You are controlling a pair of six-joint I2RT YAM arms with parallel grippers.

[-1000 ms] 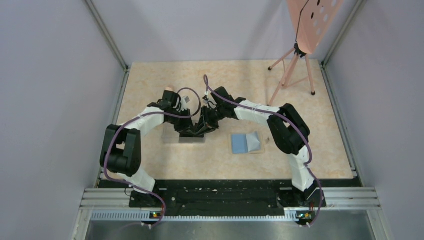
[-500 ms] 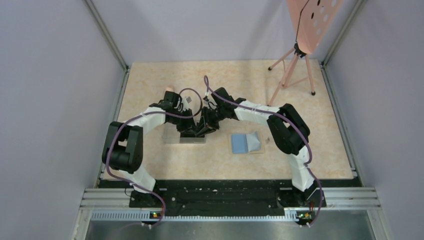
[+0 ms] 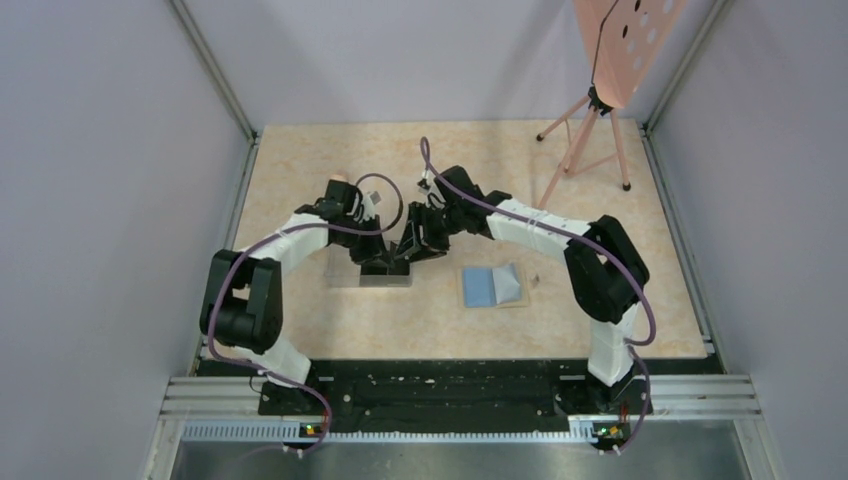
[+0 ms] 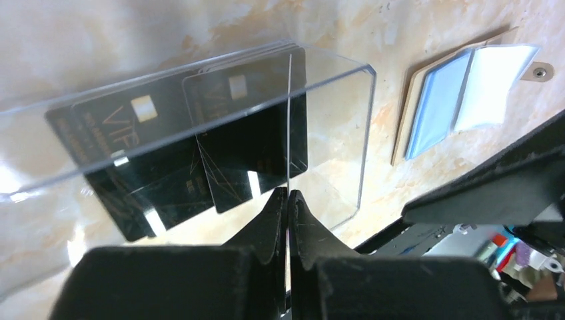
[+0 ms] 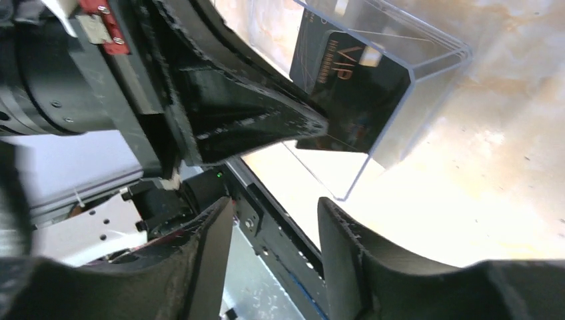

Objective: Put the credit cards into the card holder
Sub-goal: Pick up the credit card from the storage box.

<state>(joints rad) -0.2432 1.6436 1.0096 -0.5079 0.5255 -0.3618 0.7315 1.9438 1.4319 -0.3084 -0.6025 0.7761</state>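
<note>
No card is sitting in the holder (image 4: 436, 100) yet, so the whole task is waiting. Cards are lying inside the clear box (image 4: 333, 133). The holder is lying open on the table (image 4: 433, 27), right of the box. The left claw (image 4: 288, 200) is pinching a card. The right claw (image 5: 273, 227) is hovering beside the box, fingers spread.

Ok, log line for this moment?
left hand: shut on a card | right hand: open, near box | cards: in box | wallet: open
</note>
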